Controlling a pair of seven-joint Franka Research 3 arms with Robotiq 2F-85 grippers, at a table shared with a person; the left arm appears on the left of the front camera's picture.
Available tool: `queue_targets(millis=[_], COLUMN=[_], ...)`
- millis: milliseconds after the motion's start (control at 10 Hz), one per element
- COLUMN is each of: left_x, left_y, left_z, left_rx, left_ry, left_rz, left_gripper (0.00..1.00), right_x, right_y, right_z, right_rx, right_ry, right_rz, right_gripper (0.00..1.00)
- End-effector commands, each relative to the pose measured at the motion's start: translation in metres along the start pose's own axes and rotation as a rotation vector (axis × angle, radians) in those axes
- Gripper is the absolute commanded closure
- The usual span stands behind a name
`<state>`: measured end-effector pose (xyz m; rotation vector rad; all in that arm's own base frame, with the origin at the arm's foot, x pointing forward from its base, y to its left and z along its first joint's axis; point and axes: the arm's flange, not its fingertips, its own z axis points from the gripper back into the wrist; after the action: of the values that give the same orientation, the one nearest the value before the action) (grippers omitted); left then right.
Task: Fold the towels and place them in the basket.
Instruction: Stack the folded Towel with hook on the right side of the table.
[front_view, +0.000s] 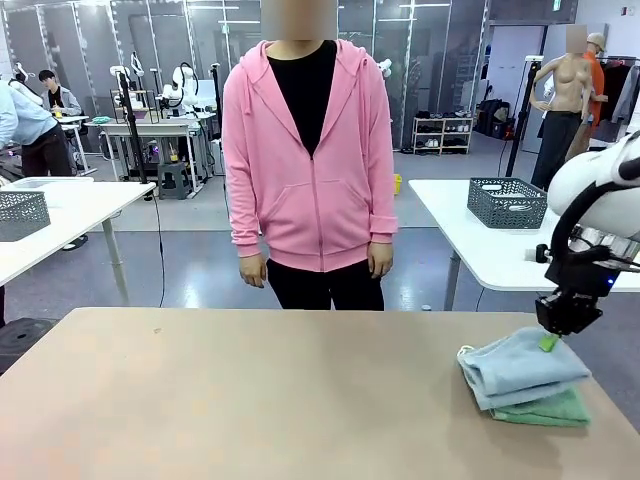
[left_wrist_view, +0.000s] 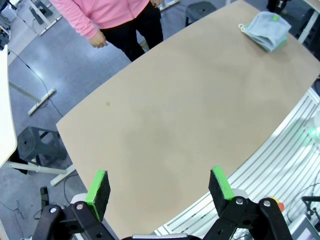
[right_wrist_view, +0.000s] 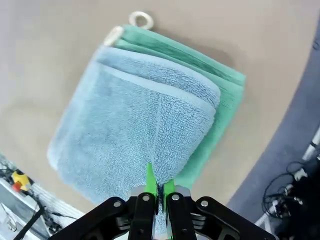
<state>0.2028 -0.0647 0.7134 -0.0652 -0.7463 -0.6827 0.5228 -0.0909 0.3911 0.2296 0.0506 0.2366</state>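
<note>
Two folded towels lie stacked at the table's right side. The pale grey-blue towel (front_view: 520, 368) (right_wrist_view: 135, 125) (left_wrist_view: 267, 27) rests on the mint green towel (front_view: 548, 408) (right_wrist_view: 227, 110), whose edges stick out beneath it. My right gripper (front_view: 549, 342) (right_wrist_view: 158, 184) is shut, pinching the far right edge of the grey-blue towel, and a crease runs from its fingers. My left gripper (left_wrist_view: 160, 186) hangs open and holds nothing, high above the table's near left edge. The basket is not on the tan table.
A person in a pink hoodie (front_view: 308, 160) stands at the far side of the tan table (front_view: 250, 400), hands hanging down. Dark mesh bins (front_view: 507, 202) (front_view: 20, 213) sit on white tables behind. A stool (left_wrist_view: 40, 145) stands beside the table.
</note>
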Motion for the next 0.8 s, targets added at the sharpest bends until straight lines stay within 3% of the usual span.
queue_targets(millis=[0, 100, 200, 300, 400, 500, 600, 700], left_x=[-0.001, -0.001, -0.001, -0.001, -0.001, -0.001, -0.001, -0.001], left_y=[0.001, 0.001, 0.001, 0.001, 0.001, 0.001, 0.001, 0.001], left_z=[0.0, 0.0, 0.0, 0.0, 0.0, 0.0, 0.0, 0.0], left_rx=[-0.001, -0.001, -0.001, -0.001, -0.001, -0.001, -0.001, -0.001], left_ry=[0.003, 0.003, 0.003, 0.003, 0.003, 0.003, 0.003, 0.003], left_rz=[-0.008, -0.008, -0.008, -0.008, -0.008, -0.008, -0.008, -0.008], left_gripper=[0.0, 0.0, 0.0, 0.0, 0.0, 0.0, 0.0, 0.0], right_x=[0.0, -0.002, -0.004, -0.005, -0.007, -0.01, -0.012, -0.016], right_y=[0.007, 0.007, 0.007, 0.008, 0.01, 0.01, 0.01, 0.009], right_z=[-0.008, -0.013, -0.015, -0.017, -0.019, -0.02, -0.02, -0.019], right_rx=[-0.14, -0.151, -0.144, -0.136, -0.128, -0.124, -0.123, -0.13], right_ry=[0.075, 0.101, 0.111, 0.1, 0.092, 0.08, 0.072, 0.074], right_rz=[-0.074, -0.093, -0.103, -0.105, -0.107, -0.11, -0.112, -0.125], right_gripper=[0.95, 0.85, 0.6, 0.5, 0.27, 0.2, 0.0, 0.0])
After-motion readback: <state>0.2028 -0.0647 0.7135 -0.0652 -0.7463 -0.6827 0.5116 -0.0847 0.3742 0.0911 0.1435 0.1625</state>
